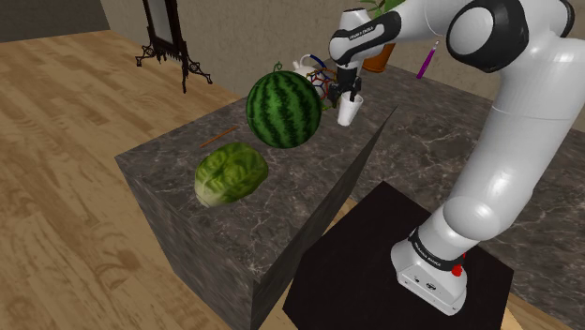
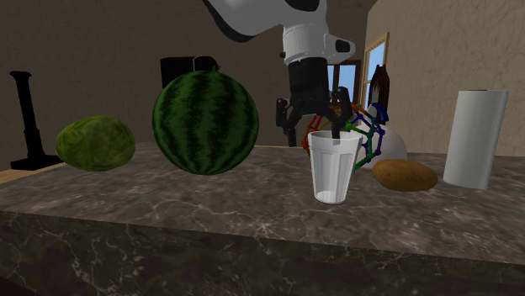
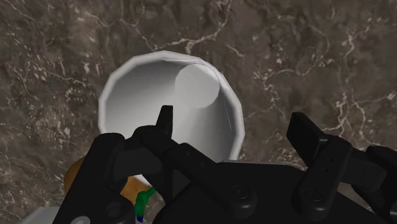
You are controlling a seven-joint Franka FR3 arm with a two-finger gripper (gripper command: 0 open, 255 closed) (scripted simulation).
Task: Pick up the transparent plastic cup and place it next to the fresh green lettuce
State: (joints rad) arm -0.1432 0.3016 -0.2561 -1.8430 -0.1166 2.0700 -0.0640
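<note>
A white, translucent-looking cup (image 2: 331, 168) stands upright on the dark marble counter (image 1: 281, 211), just beyond the watermelon in the shoulder view (image 1: 348, 112). My gripper (image 2: 324, 126) hangs right over its rim and is open. In the wrist view the gripper (image 3: 238, 124) straddles the cup (image 3: 159, 95): one finger (image 3: 165, 121) dips inside the mouth, the other (image 3: 312, 133) stays outside the wall, and neither clasps it. The green lettuce (image 1: 231, 174) lies on the near part of the counter, on the far side of the watermelon from the cup (image 2: 95, 143).
A large striped watermelon (image 1: 283, 110) sits between cup and lettuce. Beside the cup are a potato (image 2: 405, 175), a coloured wire-frame object (image 2: 370, 139) and a white paper roll (image 2: 475, 139). A thin stick (image 1: 217, 137) lies near the lettuce. The counter's edge drops toward the black stand (image 1: 375, 262).
</note>
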